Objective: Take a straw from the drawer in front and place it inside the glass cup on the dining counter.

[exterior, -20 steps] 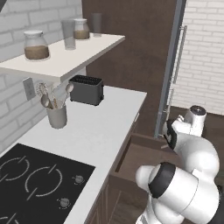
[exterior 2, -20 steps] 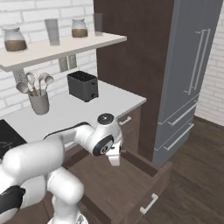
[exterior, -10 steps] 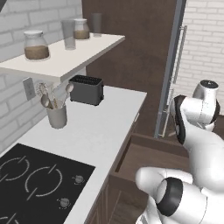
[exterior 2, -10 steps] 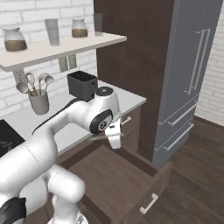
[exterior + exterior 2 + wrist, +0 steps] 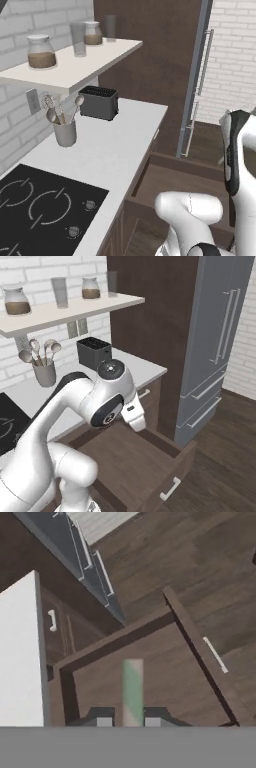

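Dark wood flooring and a grey fridge (image 5: 220, 341) frame the open drawer (image 5: 145, 466) below the white surface (image 5: 115, 145). The arm has lifted over the last second, carrying the fingers (image 5: 127, 721) up from the drawer; they are closed on the straw (image 5: 133, 692), so the carry to the cup comes next.

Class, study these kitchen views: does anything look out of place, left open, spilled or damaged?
Only the drawer stands pulled fully out below the worktop, its bare inside open. A pale greenish straw sits upright between the fingers. Nothing looks spilled or broken.
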